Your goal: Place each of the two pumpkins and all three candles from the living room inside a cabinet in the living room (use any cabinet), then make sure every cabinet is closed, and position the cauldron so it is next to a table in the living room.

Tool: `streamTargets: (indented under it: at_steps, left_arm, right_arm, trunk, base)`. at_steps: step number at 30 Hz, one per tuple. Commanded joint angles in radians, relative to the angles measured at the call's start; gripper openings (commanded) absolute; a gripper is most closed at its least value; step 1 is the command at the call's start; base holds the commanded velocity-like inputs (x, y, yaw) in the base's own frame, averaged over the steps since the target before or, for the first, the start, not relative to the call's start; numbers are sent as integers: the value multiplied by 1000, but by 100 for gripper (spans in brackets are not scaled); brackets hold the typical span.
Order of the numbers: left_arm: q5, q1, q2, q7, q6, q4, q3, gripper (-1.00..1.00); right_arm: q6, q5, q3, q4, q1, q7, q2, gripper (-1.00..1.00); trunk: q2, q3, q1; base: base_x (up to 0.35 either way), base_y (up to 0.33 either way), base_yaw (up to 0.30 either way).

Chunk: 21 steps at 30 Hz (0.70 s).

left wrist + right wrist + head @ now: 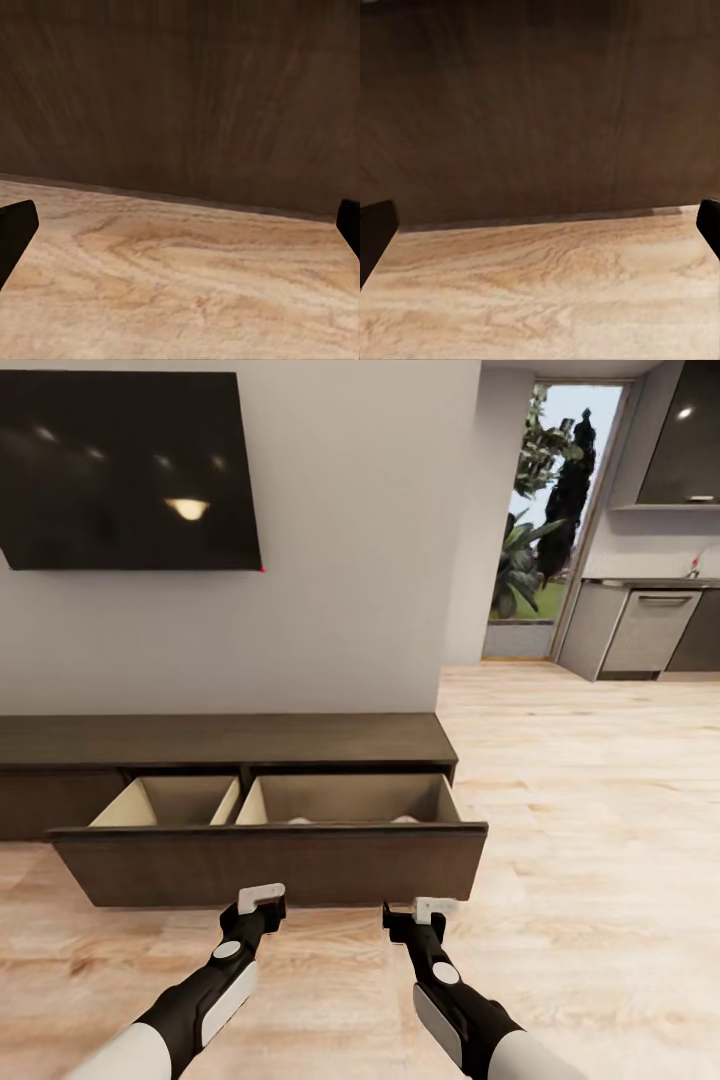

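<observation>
step: looks like the closing part, I'd say. The cabinet has its wide drawer pulled all the way out and both arms are parked low right in front of it, so shutting it seems to be the job in hand.

left tool: just short of the drawer front, low, near its bottom edge. In the left wrist view the two dark fingertips sit at opposite edges of the picture with bare floor between them, so it's spread wide and carrying nothing.

right tool: same deal, just in front of the drawer front further toward the drawer's right end. Fingers wide apart in its wrist view, nothing between them.

next move: my guess is both tools go forward onto that front panel and push evenly, so the drawer slides in straight and doesn't skew. No handle on it, so it's a flat push.

drawer looks: dark-brown wood front, pale beige inside, split into two compartments by a divider.

contents: two small pale rounded tops just peek over the front edge in the right compartment. Could be candles, but too little shows to be sure. I can't see what's in the left compartment from here.

floor: light wood planks, running off toward the kitchen on the right.
</observation>
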Motion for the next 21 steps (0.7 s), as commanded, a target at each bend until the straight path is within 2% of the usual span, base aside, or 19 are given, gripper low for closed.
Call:
streamTargets:
  at_steps: [1, 14, 21]
  left_arm:
    - [10, -1, 2, 7, -6, 0, -8, 100]
    - [10, -1, 2, 8, -5, 2, -7, 100]
    - [10, -1, 3, 8, -7, 1, -7, 100]
  right_arm:
    - [-5, -9, 8, 1, -1, -6, -1, 100]
    - [-6, -9, 7, 1, -2, -5, -1, 100]
    - [-6, -9, 7, 1, -2, -5, -1, 100]
  trunk:
    - [0, -1, 0]
    - [0, -1, 0]
    - [0, -1, 0]
  base:
    - [265, 0, 0]
    - [268, 0, 0]
    - [116, 0, 0]
